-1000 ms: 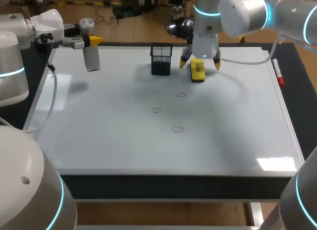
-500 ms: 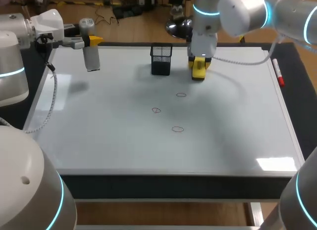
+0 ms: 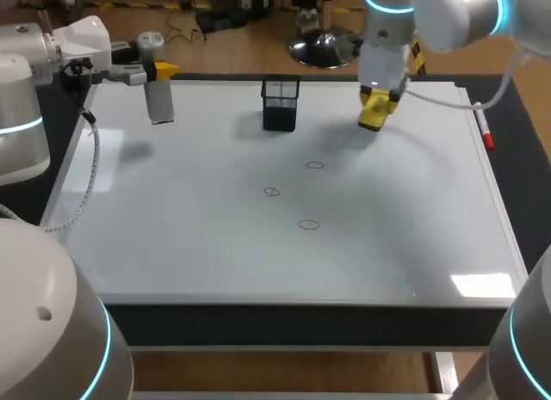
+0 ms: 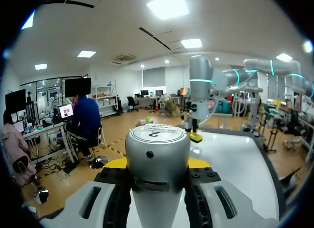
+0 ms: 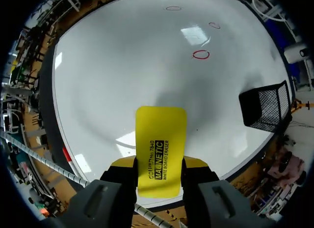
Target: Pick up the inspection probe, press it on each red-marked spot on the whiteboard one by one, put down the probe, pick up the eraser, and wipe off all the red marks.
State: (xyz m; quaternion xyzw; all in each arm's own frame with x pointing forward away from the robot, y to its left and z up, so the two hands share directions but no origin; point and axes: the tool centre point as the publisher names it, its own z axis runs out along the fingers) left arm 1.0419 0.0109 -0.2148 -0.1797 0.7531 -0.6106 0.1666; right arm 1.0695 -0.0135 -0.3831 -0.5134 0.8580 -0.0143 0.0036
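The whiteboard [image 3: 172,245] fills the head view from its near edge in the lower part of the frame to the far edge near the top. Three red marks [image 3: 272,192] lie near the frame's middle, well apart from every other thing. The lowest mark [image 3: 309,224] is nearest. The middle mark [image 3: 272,192] lies up and to the left of it, and the upper mark [image 3: 315,165] lies up and to the right of that.

Farther back, at upper middle, a black mesh holder [image 3: 281,106] stands upright on the board, and its inside does not show clearly. It stands between the two grippers along the far edge.

To its right, the right gripper [image 3: 377,103] hangs above the board, its fingers pressed against both long sides of the yellow eraser [image 3: 374,116]. The eraser is held clear of the surface, and a soft shadow lies under it towards the upper mark. In the right wrist view the eraser [image 5: 159,139] juts out ahead of the gripper [image 5: 158,166]. The holder [image 5: 267,108] stands off to one side of it, and the marks lie well ahead.

A red marker [image 3: 484,129] lies along the board's right edge at upper right.

At upper left, the left gripper [image 3: 157,71] clamps the grey inspection probe [image 3: 160,101], which hangs upright over the board's far left corner. In the left wrist view the probe [image 4: 157,149] sits tight between the fingers [image 4: 117,189].
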